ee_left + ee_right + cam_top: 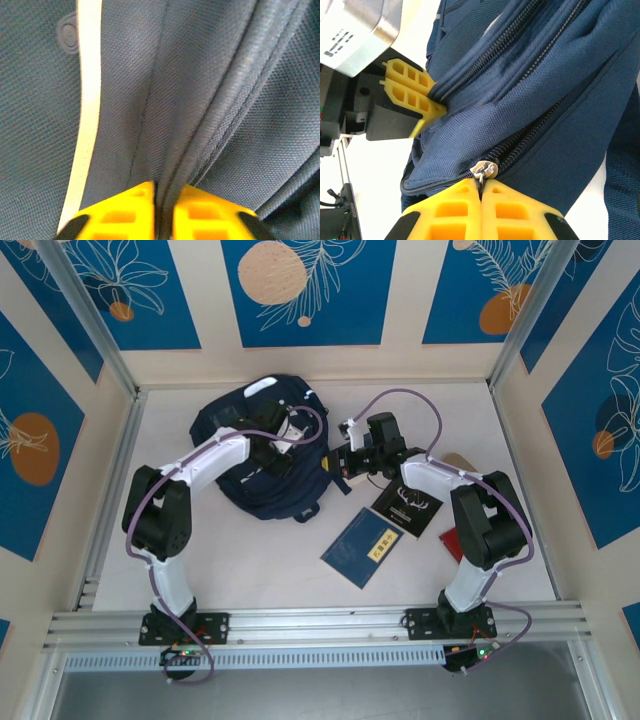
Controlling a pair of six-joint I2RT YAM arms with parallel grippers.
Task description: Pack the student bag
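Observation:
The student bag (pixel 250 440), a big navy backpack, lies at the back centre of the table. My left gripper (pixel 275 458) rests on top of it, and in the left wrist view the left gripper (pixel 164 194) is shut on a raised fold of the bag's fabric (pixel 200 125), beside a white stripe (pixel 87 115). My right gripper (pixel 338 465) is at the bag's right side. In the right wrist view the right gripper (pixel 481 187) is shut on the pull of the silver zipper slider (pixel 486 169). The zipper (pixel 540 125) gapes slightly beyond the slider. The left gripper's yellow fingers (pixel 412 95) pinch the bag further back.
A dark-blue book (pixel 365 545) lies flat in front of the bag's right side. A black book (pixel 407 508) lies beside it under my right arm, with a red item (pixel 452 540) further right. Free table lies front left.

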